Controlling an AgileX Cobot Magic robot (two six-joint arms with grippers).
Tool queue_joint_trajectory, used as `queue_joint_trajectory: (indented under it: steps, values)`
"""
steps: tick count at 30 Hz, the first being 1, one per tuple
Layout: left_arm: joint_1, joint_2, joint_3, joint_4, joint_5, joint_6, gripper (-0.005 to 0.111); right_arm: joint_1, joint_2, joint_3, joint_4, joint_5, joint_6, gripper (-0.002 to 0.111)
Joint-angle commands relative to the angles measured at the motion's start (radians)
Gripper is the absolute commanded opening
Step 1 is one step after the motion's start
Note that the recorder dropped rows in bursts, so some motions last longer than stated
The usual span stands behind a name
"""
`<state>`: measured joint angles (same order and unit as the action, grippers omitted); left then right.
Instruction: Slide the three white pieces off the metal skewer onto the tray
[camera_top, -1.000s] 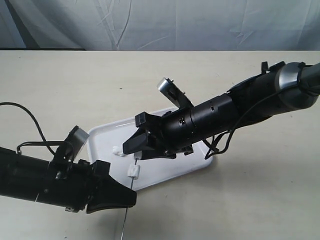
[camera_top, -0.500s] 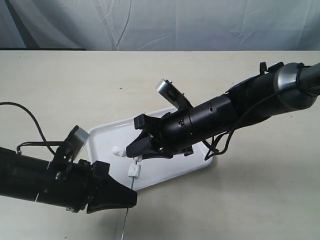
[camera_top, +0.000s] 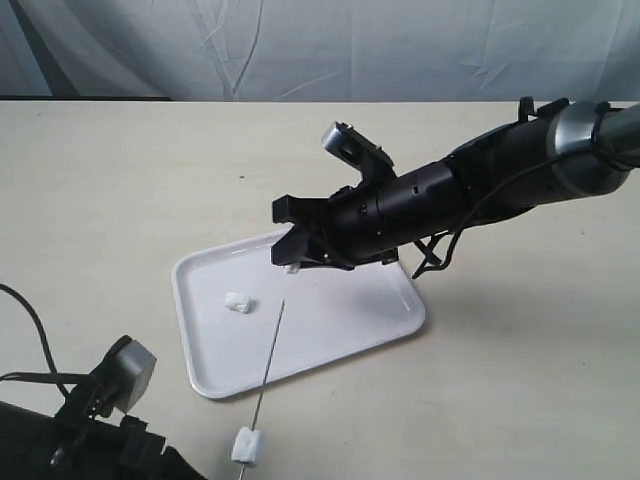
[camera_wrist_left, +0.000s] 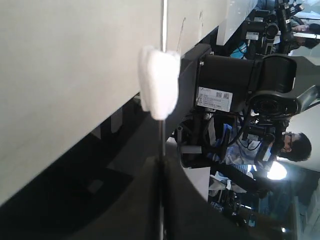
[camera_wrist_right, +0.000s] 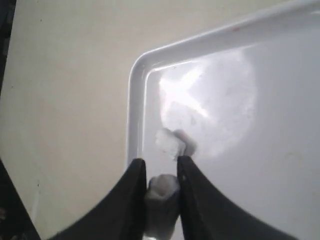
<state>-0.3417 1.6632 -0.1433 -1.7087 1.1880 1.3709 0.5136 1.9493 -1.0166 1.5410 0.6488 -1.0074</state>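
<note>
Since a second ago, the left gripper (camera_wrist_left: 161, 170), jaws pinched shut on the metal skewer (camera_top: 268, 355), had drawn it back, stripping one chunk. The right gripper (camera_wrist_right: 161, 167) had narrowed onto that freed piece (camera_wrist_right: 162, 192) above the tray (camera_top: 340, 315) corner. A loose piece (camera_top: 238, 302) lay nearby on the tray. The last piece (camera_top: 248, 446) stayed threaded, over the table (camera_top: 520, 380). Next, I judged, came releasing the freed piece, then re-aligning.

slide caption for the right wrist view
Right jaws pinch one white piece above the tray, near its rim; a second piece lies on the tray.
</note>
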Motion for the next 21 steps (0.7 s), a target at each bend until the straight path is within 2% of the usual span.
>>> queue_joint_trajectory:
  steps: [1, 4, 7, 9, 11, 16, 21]
  values:
    - [0.001, -0.001, 0.024, -0.013, 0.023, 0.027, 0.000, -0.025, -0.010, -0.006, -0.053, -0.023, 0.017, 0.021]
    - [0.001, -0.001, 0.024, -0.036, 0.015, 0.038, 0.000, -0.025, -0.010, -0.006, -0.104, -0.005, 0.038, 0.026]
    - [0.001, -0.001, -0.031, -0.036, -0.051, -0.001, 0.000, -0.025, -0.010, -0.006, -0.148, 0.019, 0.096, 0.047]
    - [0.001, -0.001, -0.067, -0.036, -0.093, -0.040, 0.000, -0.025, -0.010, -0.006, -0.156, 0.038, 0.104, 0.052]
    - [0.001, -0.001, -0.109, -0.036, -0.118, -0.069, 0.000, -0.025, -0.010, -0.006, -0.156, 0.076, 0.113, 0.049]
    - [0.001, -0.001, -0.207, -0.036, -0.154, -0.146, 0.000, -0.025, -0.010, -0.006, -0.128, 0.197, 0.123, 0.030]
    - [0.001, -0.001, -0.266, -0.036, -0.216, -0.186, 0.000, -0.025, -0.010, -0.006, -0.125, 0.335, 0.123, 0.029]
